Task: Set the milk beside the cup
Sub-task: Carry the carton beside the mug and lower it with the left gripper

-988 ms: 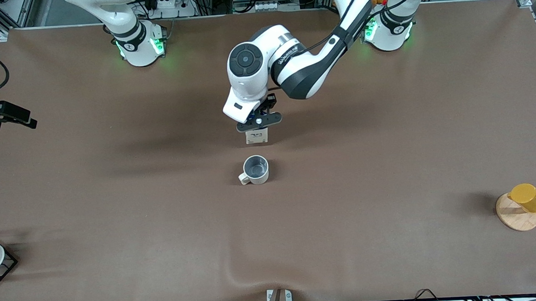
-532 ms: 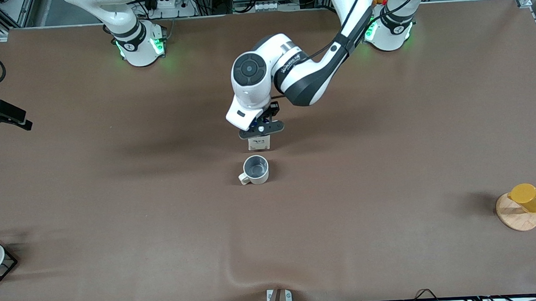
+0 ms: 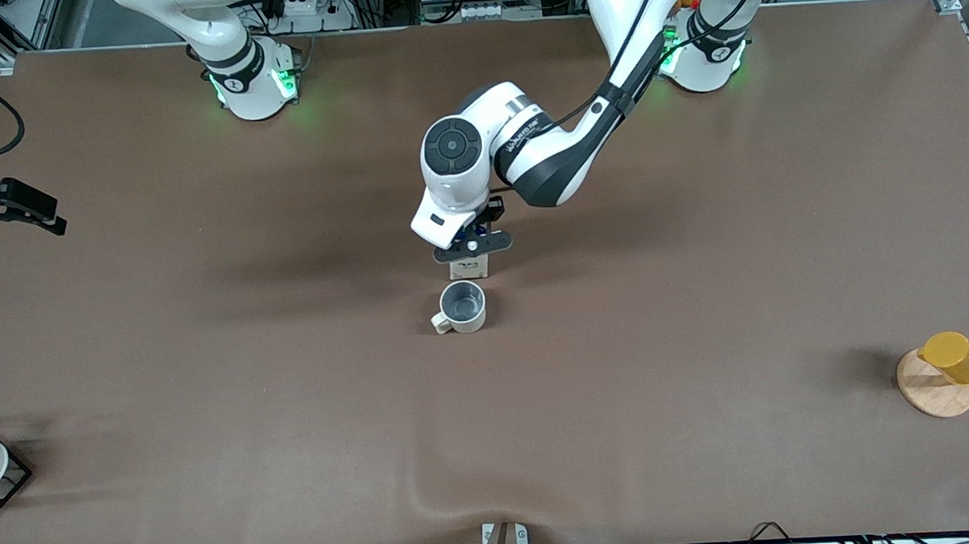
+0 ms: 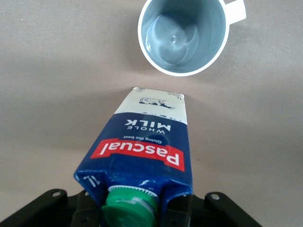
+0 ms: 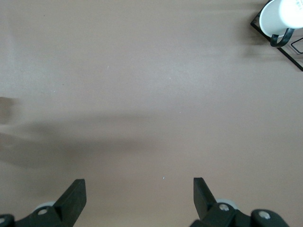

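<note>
Moved: left end effector [image 3: 470, 251] has carried the milk [image 3: 468, 267] closer to the cup [image 3: 462, 306], mid-tabletop [image 3: 703, 335].
Grip: clamped on the carton's top, carton upright.
Gap: cup just beside, toward the front edge.
Right end effector [image 5: 137, 198]: spread wide, waiting.

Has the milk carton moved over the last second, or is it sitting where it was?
Yes. The milk carton, held by the left gripper, has closed on the white mug, which stayed put; the gap in the front view has nearly gone.
</note>
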You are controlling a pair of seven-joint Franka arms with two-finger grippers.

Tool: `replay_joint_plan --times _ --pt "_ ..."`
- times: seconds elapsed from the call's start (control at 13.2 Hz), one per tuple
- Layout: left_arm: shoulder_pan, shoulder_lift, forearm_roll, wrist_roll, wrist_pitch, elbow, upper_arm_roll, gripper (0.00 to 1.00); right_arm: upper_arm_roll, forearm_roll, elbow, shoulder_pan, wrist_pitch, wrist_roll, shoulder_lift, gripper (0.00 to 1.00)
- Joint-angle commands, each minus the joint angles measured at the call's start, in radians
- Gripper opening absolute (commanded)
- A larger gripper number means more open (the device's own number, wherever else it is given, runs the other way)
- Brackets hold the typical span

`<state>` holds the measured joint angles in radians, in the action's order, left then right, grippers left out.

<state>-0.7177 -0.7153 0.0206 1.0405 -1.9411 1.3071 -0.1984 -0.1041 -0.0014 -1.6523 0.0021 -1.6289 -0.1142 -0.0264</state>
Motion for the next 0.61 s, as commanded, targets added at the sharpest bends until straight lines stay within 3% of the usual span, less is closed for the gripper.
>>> replay_joint_plan --times 0.0,0.08,0.15,0.53 --pt "-0.017 -0.026 -0.021 -0.016 -0.007 -0.029 0.01 0.0 0.001 -0.02 0.013 0.001 0.015 -0.005 -0.001 1.0" --pt "-0.016 -0.026 -0.019 -0.007 -0.018 -0.029 0.01 0.23 0.001 -0.02 0.014 0.001 0.015 -0.007 -0.001 1.0" --pt "-0.014 -0.026 -0.021 -0.014 -0.028 -0.026 0.01 0.99 0.0 -0.02 0.014 0.001 0.015 -0.007 -0.001 1.0" --pt "-0.028 0.043 -0.07 0.024 -0.019 -0.026 0.013 1.0 0.0 -0.02 0.037 -0.002 0.014 -0.004 0.01 1.0"
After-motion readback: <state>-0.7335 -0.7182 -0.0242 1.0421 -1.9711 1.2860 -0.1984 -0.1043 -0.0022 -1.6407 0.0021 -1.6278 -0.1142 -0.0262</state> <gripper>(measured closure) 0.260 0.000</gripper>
